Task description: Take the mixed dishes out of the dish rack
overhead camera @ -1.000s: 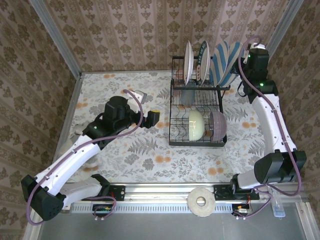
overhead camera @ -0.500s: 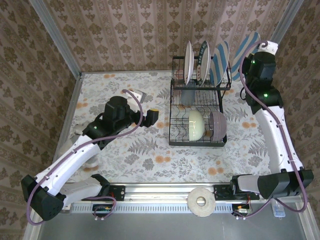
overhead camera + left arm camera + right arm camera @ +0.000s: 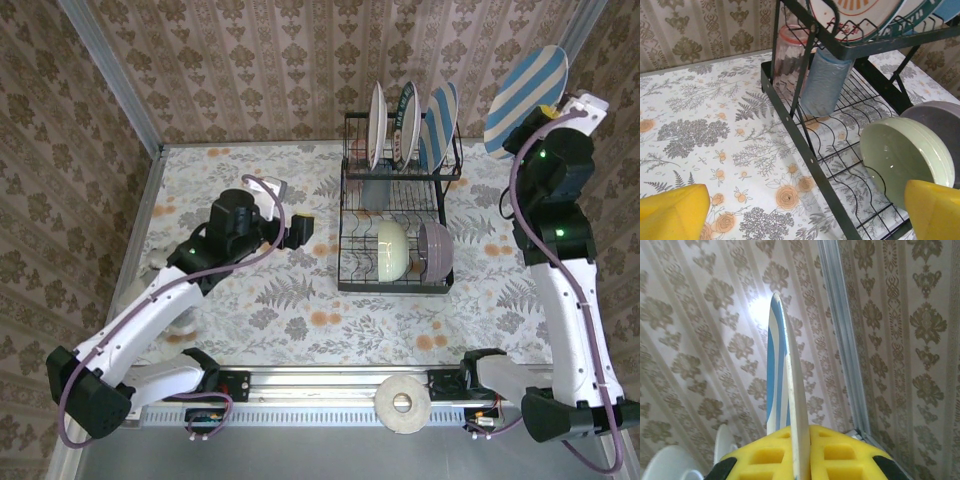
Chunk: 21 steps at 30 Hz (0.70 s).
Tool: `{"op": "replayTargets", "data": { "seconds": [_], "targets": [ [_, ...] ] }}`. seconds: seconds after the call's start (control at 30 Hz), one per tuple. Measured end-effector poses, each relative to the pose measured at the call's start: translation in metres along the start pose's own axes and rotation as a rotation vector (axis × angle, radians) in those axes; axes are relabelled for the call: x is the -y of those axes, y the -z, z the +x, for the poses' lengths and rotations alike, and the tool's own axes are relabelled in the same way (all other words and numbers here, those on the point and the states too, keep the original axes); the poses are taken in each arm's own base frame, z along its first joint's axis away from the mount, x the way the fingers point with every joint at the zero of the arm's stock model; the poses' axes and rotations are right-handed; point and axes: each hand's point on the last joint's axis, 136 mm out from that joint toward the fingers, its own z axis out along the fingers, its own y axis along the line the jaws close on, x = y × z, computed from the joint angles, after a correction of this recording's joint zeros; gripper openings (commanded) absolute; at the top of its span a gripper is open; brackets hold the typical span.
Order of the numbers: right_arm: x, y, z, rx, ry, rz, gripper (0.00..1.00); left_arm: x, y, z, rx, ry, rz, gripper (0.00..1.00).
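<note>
Left jaws: released, yellow foam pads spread wide with nothing between them. They hang well above the floral-print worktop, just beside the near-left rail of the black wire two-tier dish rack.

Lower tier: the cream-green ceramic bowl stands on edge, mouth toward the left wrist camera. It sits close ahead of the right-hand pad but apart from it. The lilac ceramic bowl is tucked directly behind it. I judge both stiff, glazed, slick and chippable. Best taken at the rim, one pad inside and one outside.

Further along that tier: a pinkish clear glass tumbler with a bluish clear tumbler beside it. Probably light, thin-walled and brittle, so a gentle squeeze across the wall.

Upper shelf: a white round plate, a dark-rimmed round plate and a striped plate in the rack, all on edge in the slots.

Far right, high: right jaws clenched on the blue-and-white striped round plate, held above and to the right of the rack, against the wallpaper. In the right wrist view the plate is edge-on. Its rim is sunk between the two pads and its body stands straight up out of them (a narrow bite for that much plate). I judge it weighty for an edge pinch and the glaze slippery, so it may pivot between the pads. A hard set-down could chip it.
</note>
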Motion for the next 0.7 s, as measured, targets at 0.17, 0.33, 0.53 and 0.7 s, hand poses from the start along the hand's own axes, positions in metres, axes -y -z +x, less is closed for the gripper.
{"op": "replayTargets", "data": {
  "seconds": [0.17, 0.33, 0.53, 0.7],
  "targets": [
    [-0.018, 0.018, -0.023, 0.007, -0.085, -0.124, 0.0, -0.012, -0.001, -0.004, 0.004, 0.082, 0.011, 1.0],
    [-0.05, 0.038, -0.036, -0.031, -0.177, -0.329, 0.0, -0.02, 0.002, -0.015, 0.033, 0.168, 0.059, 1.0],
    [-0.106, 0.056, -0.02, -0.201, -0.285, -0.649, 0.0, -0.05, 0.015, -0.035, 0.112, 0.324, 0.121, 1.0],
    [-0.146, 0.055, 0.031, -0.42, -0.352, -0.826, 0.0, -0.052, 0.037, -0.059, 0.203, 0.398, 0.245, 0.98]
  ]
}}
